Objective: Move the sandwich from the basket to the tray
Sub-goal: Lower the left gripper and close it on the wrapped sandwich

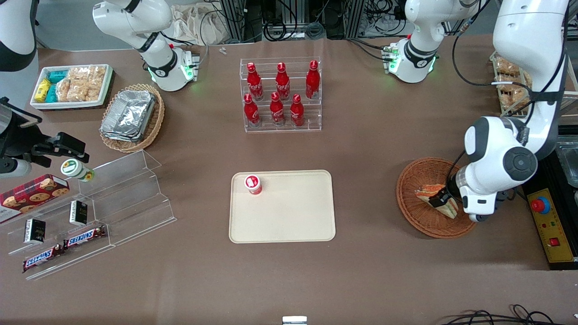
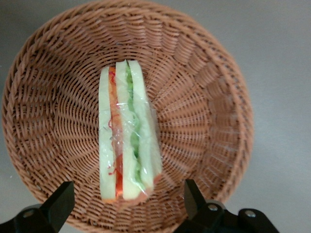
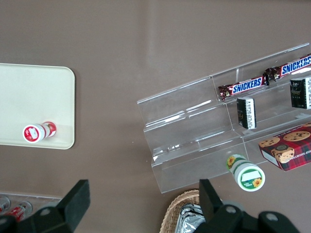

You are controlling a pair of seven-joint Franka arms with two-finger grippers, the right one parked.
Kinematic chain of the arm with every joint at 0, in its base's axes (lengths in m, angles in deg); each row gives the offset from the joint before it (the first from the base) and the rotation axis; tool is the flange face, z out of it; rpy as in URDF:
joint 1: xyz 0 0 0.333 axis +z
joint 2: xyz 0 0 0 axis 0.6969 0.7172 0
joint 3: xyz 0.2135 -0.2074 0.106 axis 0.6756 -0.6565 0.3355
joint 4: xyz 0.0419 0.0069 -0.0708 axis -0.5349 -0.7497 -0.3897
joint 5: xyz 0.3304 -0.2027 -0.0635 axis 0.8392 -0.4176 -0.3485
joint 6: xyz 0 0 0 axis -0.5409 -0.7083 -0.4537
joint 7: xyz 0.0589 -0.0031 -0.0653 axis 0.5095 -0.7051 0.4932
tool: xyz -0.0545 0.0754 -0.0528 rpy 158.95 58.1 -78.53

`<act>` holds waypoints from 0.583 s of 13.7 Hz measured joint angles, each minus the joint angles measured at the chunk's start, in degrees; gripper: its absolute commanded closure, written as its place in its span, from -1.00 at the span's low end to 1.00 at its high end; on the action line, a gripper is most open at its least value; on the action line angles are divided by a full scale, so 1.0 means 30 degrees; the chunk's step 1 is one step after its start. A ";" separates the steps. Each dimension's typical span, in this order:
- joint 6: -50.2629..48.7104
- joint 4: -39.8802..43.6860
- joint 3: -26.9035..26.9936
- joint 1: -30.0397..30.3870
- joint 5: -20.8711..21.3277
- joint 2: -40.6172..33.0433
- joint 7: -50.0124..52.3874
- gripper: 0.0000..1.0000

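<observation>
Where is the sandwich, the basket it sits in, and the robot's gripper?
sandwich (image 2: 129,133): left wrist view, on its middle bread layer.
basket (image 2: 204,87): left wrist view, on the bare woven wall.
gripper (image 2: 127,201): left wrist view, midway between its open fingertips, over the sandwich's end.

Left arm's white wrist is bending down, black two-finger tool (image 2: 129,206) hanging pointed downward, fingers (image 2: 58,204) spread wide apart.
</observation>
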 measured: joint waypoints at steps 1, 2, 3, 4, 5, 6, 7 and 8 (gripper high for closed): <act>0.0245 -0.0351 0.0058 0.0007 0.0381 0.0040 0.0018 -1.00; 0.0455 -0.0620 0.0124 0.0022 0.0653 0.0059 0.0024 -1.00; 0.0672 -0.0827 0.0170 0.0079 0.0728 0.0086 0.0031 -1.00; 0.0915 -0.0974 0.0183 0.0237 0.0743 0.0160 0.0033 -0.98; 0.1172 -0.1055 0.0196 0.0408 0.0750 0.0277 0.0033 -0.73; 0.1447 -0.1062 0.0198 0.0535 0.0731 0.0463 0.0185 -0.31; 0.1856 -0.1046 0.0198 0.0603 0.0721 0.0703 0.0884 0.05; 0.2287 -0.0967 0.0187 0.0609 0.0724 0.1007 0.2013 0.41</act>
